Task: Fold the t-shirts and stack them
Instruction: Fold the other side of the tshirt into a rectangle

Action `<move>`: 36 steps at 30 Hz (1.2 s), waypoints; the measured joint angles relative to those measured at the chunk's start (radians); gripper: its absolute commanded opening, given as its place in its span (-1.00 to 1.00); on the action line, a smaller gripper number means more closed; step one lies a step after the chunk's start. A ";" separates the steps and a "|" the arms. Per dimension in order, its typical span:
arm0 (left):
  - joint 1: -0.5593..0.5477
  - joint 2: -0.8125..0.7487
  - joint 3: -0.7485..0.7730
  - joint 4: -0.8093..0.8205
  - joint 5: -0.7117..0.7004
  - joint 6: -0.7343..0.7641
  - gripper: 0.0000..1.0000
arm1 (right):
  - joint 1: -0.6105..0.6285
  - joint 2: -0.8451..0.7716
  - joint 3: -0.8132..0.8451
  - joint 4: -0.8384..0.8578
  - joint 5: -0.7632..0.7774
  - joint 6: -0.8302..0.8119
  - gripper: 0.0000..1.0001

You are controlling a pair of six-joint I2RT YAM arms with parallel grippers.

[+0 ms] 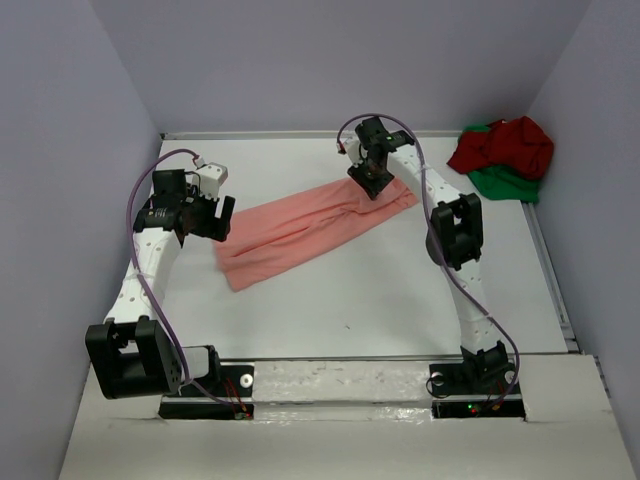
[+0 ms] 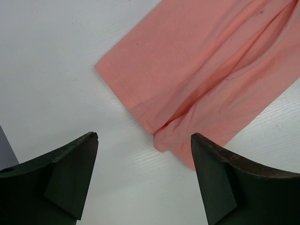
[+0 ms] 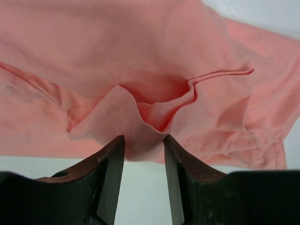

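Note:
The salmon-pink t-shirt [image 1: 310,225] lies as a long slanted band across the middle of the table. My left gripper [image 1: 222,215] hovers open just off its left end; in the left wrist view the shirt's folded corner [image 2: 211,70] lies ahead of the wide-apart fingers, with bare table between them [image 2: 144,140]. My right gripper [image 1: 372,185] is over the shirt's far right end. Its jaws stand partly open [image 3: 144,138], straddling a raised pucker of pink cloth [image 3: 140,47]. The dark red t-shirt [image 1: 505,145] sits crumpled on the bright green t-shirt [image 1: 505,185] at the back right.
Grey walls close in the white table [image 1: 350,320] on the left, back and right. The red and green heap sits against the right wall. Both arm bases stand on the near edge strip.

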 measured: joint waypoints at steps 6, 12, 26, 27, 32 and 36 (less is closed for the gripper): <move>0.000 0.000 -0.008 0.001 0.000 0.000 0.80 | 0.001 0.007 -0.006 0.003 0.011 -0.003 -1.00; 0.000 0.000 -0.013 0.001 0.000 0.000 0.80 | 0.001 0.007 -0.040 0.007 0.019 -0.005 -1.00; 0.000 -0.036 -0.013 0.001 0.018 0.000 0.80 | 0.001 -0.134 -0.173 -0.021 0.011 0.011 -1.00; 0.000 -0.037 -0.013 0.000 0.020 0.000 0.79 | 0.001 -0.148 -0.174 -0.023 0.009 0.012 -1.00; 0.000 -0.039 -0.013 0.001 0.024 0.000 0.80 | 0.002 -0.188 -0.184 -0.027 0.006 0.019 -1.00; 0.000 -0.045 -0.013 0.000 0.027 0.000 0.80 | 0.003 -0.188 -0.185 -0.042 0.005 0.023 -1.00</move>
